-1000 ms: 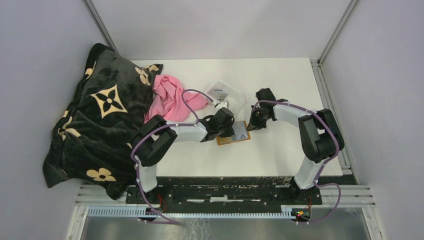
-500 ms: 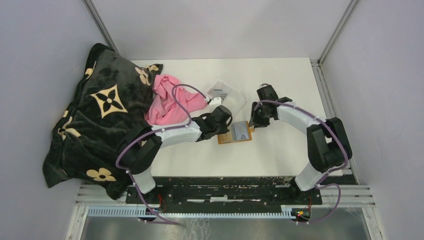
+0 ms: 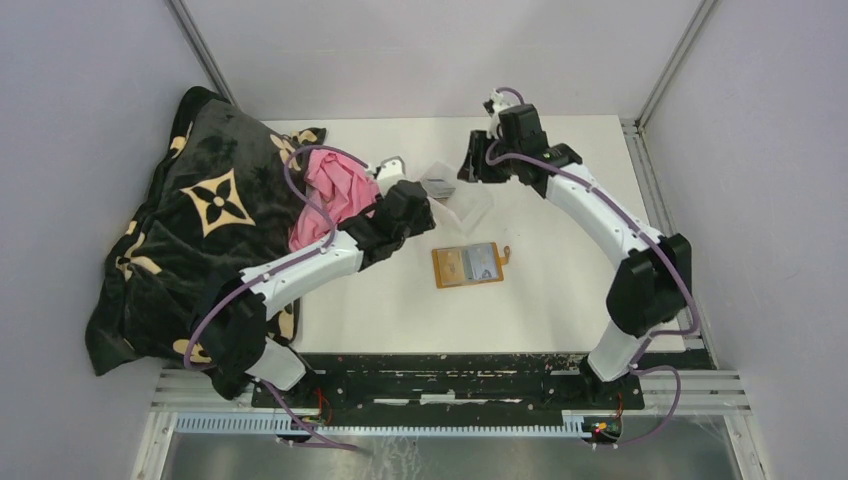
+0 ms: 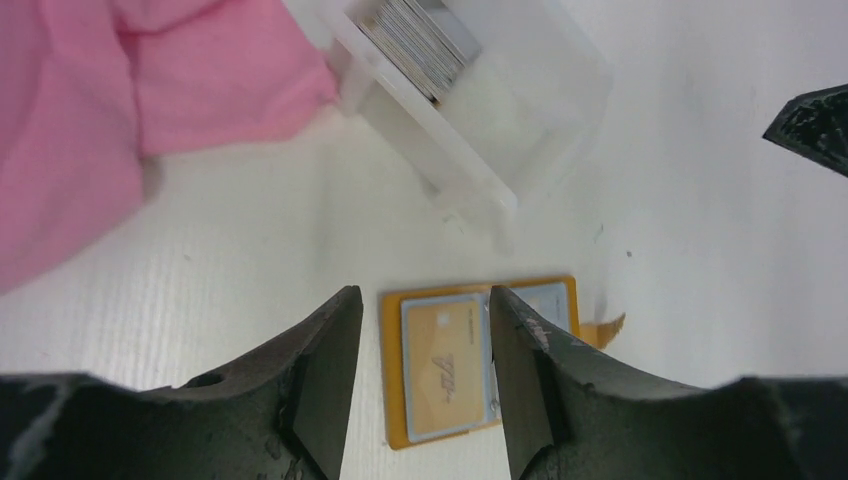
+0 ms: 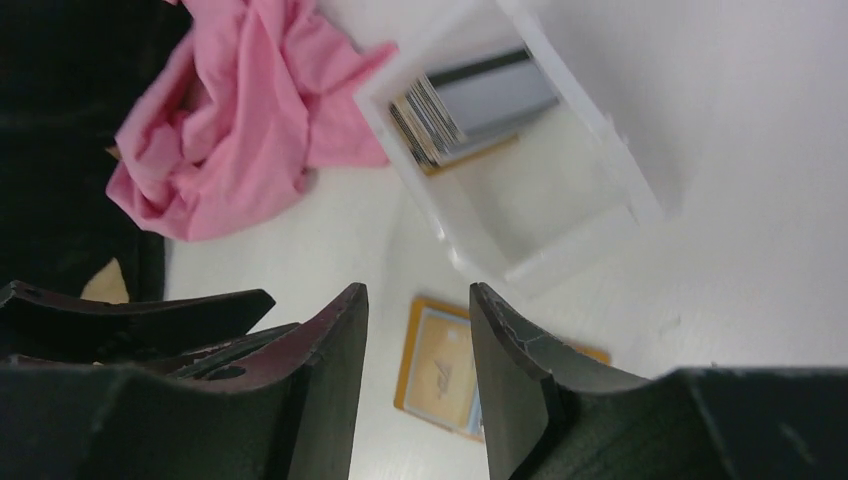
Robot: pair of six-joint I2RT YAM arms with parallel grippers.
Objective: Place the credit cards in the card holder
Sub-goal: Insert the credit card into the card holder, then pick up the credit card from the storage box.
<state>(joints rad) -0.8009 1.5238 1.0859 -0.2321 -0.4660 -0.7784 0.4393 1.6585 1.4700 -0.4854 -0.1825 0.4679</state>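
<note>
The orange card holder (image 3: 468,265) lies open and flat on the white table, a yellow card in its left pocket and a grey one in its right. It also shows between the fingers as card holder (image 4: 440,370) and card holder (image 5: 440,370). More credit cards (image 3: 436,185) stand stacked in a clear tray (image 3: 470,205); the same credit cards (image 4: 420,35) and credit cards (image 5: 475,105) show in the wrist views. My left gripper (image 3: 418,215) (image 4: 422,295) hovers open and empty to the left of the tray. Behind the tray, my right gripper (image 3: 470,168) (image 5: 418,292) is open and empty too.
A crumpled pink cloth (image 3: 335,195) lies just left of the tray. A big black blanket with cream flowers (image 3: 190,240) fills the table's left side. The clear tray (image 4: 500,110) (image 5: 560,230) sits between both grippers. The right gripper's fingertip (image 4: 815,125) shows at the left wrist view's edge.
Both grippers opened and lifted off the card holder. The left arm swung back and left toward the pink cloth; the right arm moved to the far side of the tray.
</note>
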